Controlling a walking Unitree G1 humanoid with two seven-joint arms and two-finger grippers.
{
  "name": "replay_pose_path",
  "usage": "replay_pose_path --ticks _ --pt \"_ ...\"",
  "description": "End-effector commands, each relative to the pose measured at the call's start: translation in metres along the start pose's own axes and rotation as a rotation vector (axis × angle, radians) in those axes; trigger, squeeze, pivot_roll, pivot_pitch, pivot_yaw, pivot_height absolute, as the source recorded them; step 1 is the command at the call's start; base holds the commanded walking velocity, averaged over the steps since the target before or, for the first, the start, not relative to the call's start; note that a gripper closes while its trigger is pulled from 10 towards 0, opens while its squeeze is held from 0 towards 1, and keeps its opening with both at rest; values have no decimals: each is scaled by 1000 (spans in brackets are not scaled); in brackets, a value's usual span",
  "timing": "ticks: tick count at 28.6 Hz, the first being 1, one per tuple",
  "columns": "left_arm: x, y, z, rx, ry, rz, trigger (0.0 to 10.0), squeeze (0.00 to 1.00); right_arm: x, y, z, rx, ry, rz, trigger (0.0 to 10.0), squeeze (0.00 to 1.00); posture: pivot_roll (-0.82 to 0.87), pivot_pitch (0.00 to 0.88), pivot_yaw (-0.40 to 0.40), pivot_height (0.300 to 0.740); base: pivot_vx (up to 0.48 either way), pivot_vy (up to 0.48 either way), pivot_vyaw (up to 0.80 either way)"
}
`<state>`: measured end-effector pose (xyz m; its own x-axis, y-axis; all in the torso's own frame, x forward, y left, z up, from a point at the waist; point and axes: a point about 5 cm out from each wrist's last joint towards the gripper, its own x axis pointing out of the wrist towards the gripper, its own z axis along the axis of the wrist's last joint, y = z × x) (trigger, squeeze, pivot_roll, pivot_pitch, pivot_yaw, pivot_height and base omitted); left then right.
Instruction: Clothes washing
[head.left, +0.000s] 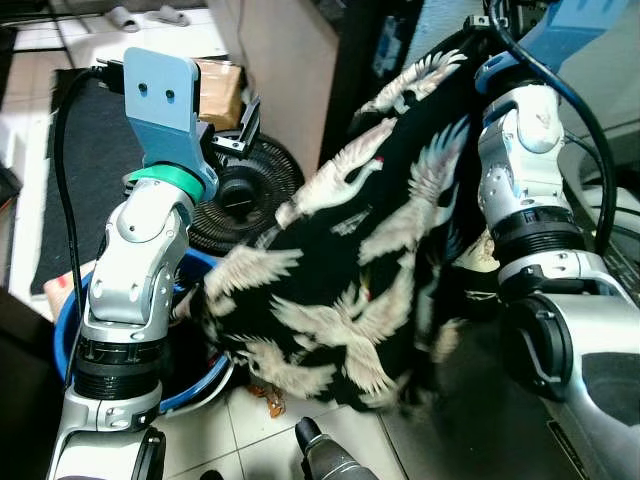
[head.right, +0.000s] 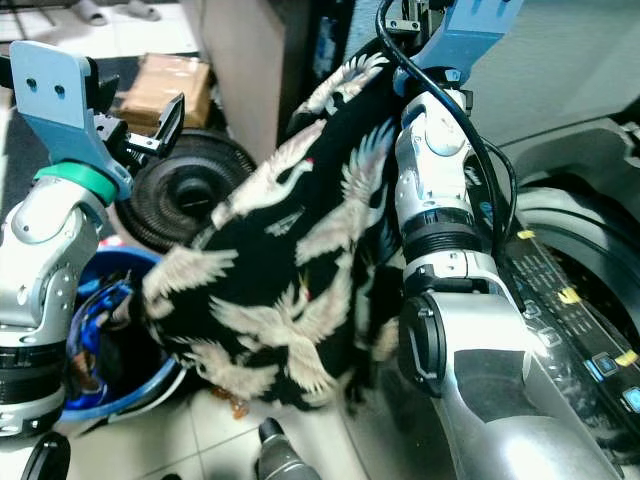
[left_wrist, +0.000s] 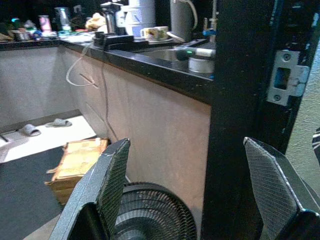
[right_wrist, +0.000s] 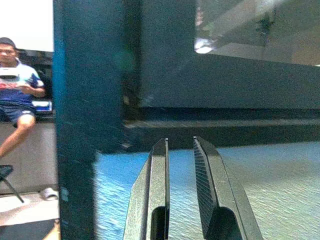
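Observation:
A black garment printed with white cranes (head.left: 350, 260) hangs in the air, draped from my raised right arm (head.left: 525, 170) near the wrist. It spreads down and left over a blue laundry basket (head.left: 65, 330) on the floor. In the right wrist view my right gripper (right_wrist: 180, 142) points at a dark frame, its fingers almost together and no cloth showing between them. My left gripper (left_wrist: 186, 145) is open and empty, held up above the basket beside the garment's left edge. The washing machine (head.right: 570, 300) stands at the right under my right arm.
A black fan (head.left: 240, 195) lies on the floor behind the basket, with a cardboard box (head.left: 220, 90) beyond it. A cabinet and counter (left_wrist: 150, 65) stand ahead. A person (right_wrist: 15, 85) sits far off. More clothes (head.right: 95, 310) lie in the basket.

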<state>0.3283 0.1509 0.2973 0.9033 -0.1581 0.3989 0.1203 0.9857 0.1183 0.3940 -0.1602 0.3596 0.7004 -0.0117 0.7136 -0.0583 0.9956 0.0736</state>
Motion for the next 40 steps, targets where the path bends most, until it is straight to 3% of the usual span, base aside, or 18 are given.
replay_pose_path --ticks 1,9,13,40 --pt "-2 0 2 -7 -3 -7 10000 0 -1 -4 2 3 -10 -13 10000 0 72 90 -24 740 0 0 -800" --pt "-2 1 2 -9 1 -5 10000 0 -6 -2 -3 7 2 -9 10000 0 73 91 -19 740 0 0 -800" --pt "-2 1 3 -10 3 -4 10000 0 -7 -1 -4 5 9 -6 10000 0 72 92 -18 740 0 0 0" --pt "-2 0 1 -18 15 -3 10000 0 -9 -2 -6 22 29 -9 10000 0 67 95 -17 740 0 0 -800"
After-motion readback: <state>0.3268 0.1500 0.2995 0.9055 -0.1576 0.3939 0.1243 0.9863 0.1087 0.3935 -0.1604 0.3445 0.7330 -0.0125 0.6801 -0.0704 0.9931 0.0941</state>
